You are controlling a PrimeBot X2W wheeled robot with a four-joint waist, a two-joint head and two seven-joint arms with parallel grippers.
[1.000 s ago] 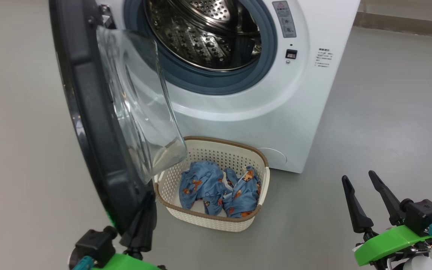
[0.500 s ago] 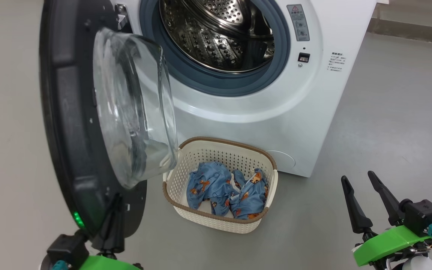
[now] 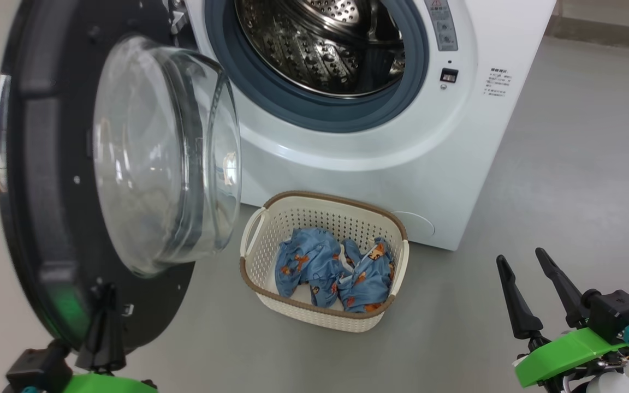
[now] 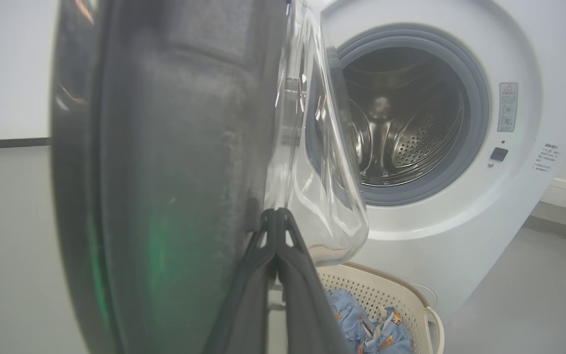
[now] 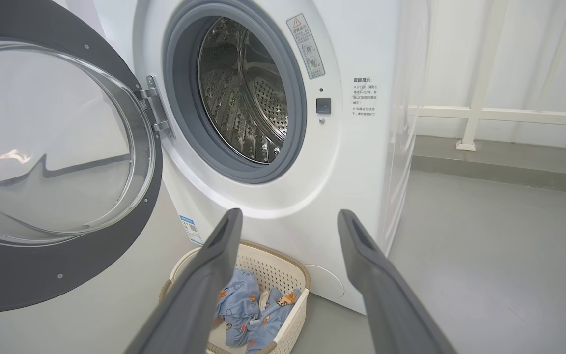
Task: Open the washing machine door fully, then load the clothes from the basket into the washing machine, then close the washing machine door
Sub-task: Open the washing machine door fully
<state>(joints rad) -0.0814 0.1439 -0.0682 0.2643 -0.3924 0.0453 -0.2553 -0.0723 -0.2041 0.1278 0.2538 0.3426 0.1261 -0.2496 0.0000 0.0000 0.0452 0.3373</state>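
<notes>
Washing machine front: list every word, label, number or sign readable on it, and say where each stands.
Nothing on the big white boxy front-loading washing machine can be quoted.
Grey sticker right of the drum opening: red warning triangle; print below too small.
Black printed lines further right: Chinese characters, too small.
Small blue-and-white sticker low on the front: square code, print blurred.
No brand or number readable.

clothes (image 3: 333, 270) in basket (image 3: 320, 319), before washing machine (image 3: 380, 180), door (image 3: 36, 164) at left

Top edge cuts off the washing machine (image 3: 391, 164) and its door (image 3: 36, 180).
</notes>
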